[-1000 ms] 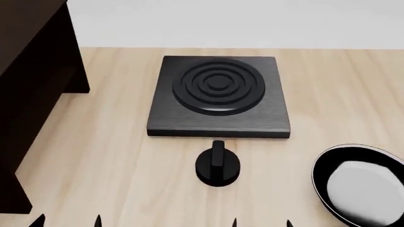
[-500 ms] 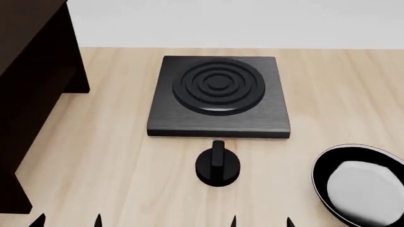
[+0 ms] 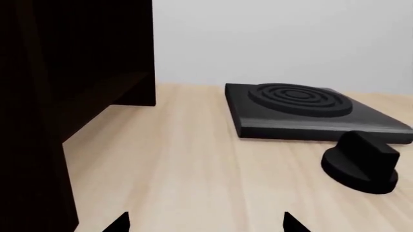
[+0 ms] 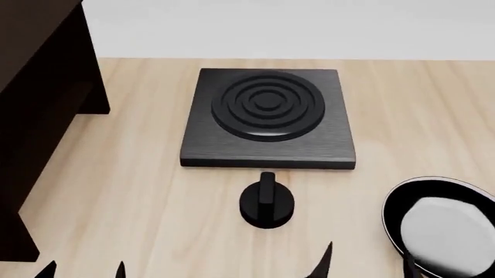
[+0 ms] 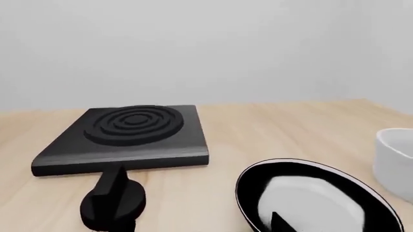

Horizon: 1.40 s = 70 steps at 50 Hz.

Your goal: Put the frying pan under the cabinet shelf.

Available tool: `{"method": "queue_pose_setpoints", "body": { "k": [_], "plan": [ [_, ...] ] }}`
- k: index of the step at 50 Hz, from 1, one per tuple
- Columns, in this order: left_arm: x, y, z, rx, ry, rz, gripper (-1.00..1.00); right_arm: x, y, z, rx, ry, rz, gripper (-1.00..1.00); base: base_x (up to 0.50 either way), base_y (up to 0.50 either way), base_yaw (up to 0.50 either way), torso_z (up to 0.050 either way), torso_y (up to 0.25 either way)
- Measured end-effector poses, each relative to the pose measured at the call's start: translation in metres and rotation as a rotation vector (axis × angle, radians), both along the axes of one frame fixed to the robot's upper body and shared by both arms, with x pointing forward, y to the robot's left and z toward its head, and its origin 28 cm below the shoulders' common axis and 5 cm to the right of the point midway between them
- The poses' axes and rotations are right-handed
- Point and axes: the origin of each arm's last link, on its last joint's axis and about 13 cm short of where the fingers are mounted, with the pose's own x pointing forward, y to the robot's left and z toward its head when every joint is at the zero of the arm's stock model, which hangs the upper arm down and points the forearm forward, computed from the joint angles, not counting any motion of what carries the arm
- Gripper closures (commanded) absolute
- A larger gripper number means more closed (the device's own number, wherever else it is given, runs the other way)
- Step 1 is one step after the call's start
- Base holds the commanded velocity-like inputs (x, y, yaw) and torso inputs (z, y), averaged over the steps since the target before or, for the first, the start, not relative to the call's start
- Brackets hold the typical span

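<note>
The frying pan (image 4: 442, 227) lies at the table's near right, black with a pale glossy inside; its handle is out of view. In the right wrist view the frying pan (image 5: 316, 198) sits close ahead. My right gripper (image 4: 367, 265) is open, one fingertip (image 4: 326, 258) left of the pan and the other at the pan's near rim. One right fingertip (image 5: 281, 223) shows over the pan's inside. The dark cabinet shelf (image 4: 39, 116) fills the left edge, also the cabinet shelf (image 3: 65, 96). My left gripper (image 4: 83, 270) is open and empty near the shelf's foot, shown as left gripper (image 3: 206, 223).
A square black stove plate (image 4: 268, 116) with rings lies mid-table, a black round knob (image 4: 267, 202) in front of it. The knob (image 5: 113, 198) sits left of the pan. A white pot (image 5: 397, 162) stands to the pan's right. Pale wall behind.
My right gripper's fingertips have pushed forward and to the right, reaching the pan's near left rim. The left gripper, pan, knob and stove plate have not moved.
</note>
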Motion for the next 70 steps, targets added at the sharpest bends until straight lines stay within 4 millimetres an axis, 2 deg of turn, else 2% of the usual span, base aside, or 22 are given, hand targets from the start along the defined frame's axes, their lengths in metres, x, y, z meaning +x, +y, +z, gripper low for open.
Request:
{"method": "queue_pose_setpoints", "body": {
  "k": [10,20,26,36,48,57,70],
  "plan": [
    [-0.001,-0.001,0.003,-0.002,0.003,-0.010,-1.00,-0.007,-0.020,0.029,0.009,0.094,-0.110,-1.00,0.00,0.00,0.00,0.000,0.000],
    [-0.003,-0.004,0.012,0.012,-0.009,-0.013,-1.00,-0.019,-0.041,0.040,0.011,0.214,-0.179,-1.00,0.00,0.00,0.00,0.000,0.000],
    [-0.004,-0.007,0.028,-0.013,-0.014,-0.013,-1.00,-0.024,-0.052,0.042,0.030,0.272,-0.210,-1.00,0.00,0.00,0.00,0.000,0.000],
    [-0.002,-0.009,0.068,-0.043,-0.024,-0.020,-1.00,-0.028,-0.067,0.044,0.048,0.352,-0.237,-1.00,0.00,0.00,0.00,0.000,0.000],
    [-0.007,-0.011,0.098,-0.036,0.004,-0.041,-1.00,-0.022,-0.081,0.043,0.077,0.428,-0.238,-1.00,0.00,0.00,0.00,0.000,0.000],
    [-0.010,-0.013,0.103,-0.022,0.023,-0.054,-1.00,-0.013,-0.086,0.041,0.097,0.469,-0.225,-1.00,0.00,0.00,0.00,0.000,0.000],
    [-0.012,-0.014,0.104,-0.011,0.047,-0.068,-1.00,0.015,-0.086,0.046,0.106,0.515,-0.187,-1.00,0.00,0.00,0.00,0.000,0.000]
  ]
}}
